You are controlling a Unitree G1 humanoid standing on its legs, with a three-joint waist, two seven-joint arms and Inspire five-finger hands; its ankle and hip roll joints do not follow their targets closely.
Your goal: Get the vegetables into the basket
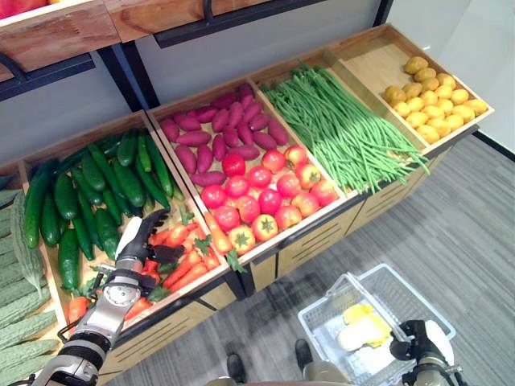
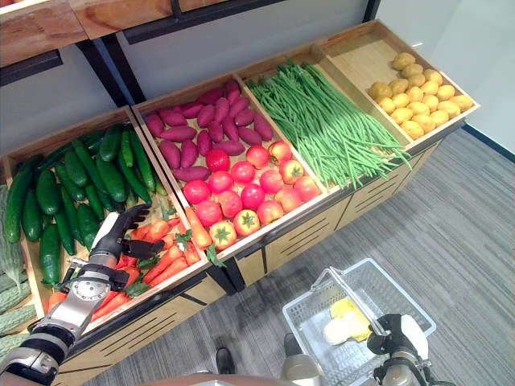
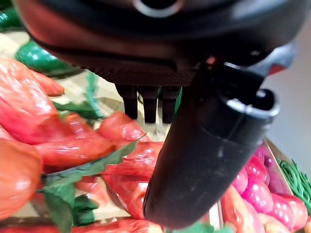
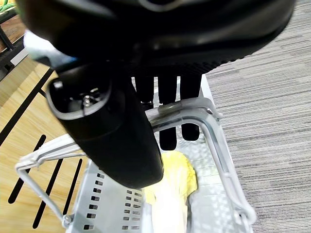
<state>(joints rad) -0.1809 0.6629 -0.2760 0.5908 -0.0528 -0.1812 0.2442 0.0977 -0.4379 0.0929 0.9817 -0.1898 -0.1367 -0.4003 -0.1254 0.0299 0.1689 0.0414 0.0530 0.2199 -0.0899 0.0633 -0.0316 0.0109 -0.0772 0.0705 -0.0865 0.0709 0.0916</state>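
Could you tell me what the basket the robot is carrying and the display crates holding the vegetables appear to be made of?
The basket looks like pale, semi-translucent plastic: its walls are perforated with moulded slots and its smooth handles, which the right hand curls around, have a slight sheen. The display crates look like light, matte wood or a wood-look board, with visible grain on the bare bottom, though veneer cannot be ruled out.

Right hand (image 4: 146,87) above the white plastic basket (image 4: 221,160), its dark fingers (image 4: 167,121) curled over the basket's 2 raised handles (image 4: 180,111) and its thumb beside them. Inside the basket, below the handles, lies a yellow item (image 4: 172,184). Grey carpet (image 4: 267,111) lies to one side of the basket, a wooden panel with dark slots (image 4: 29,145) to the other.
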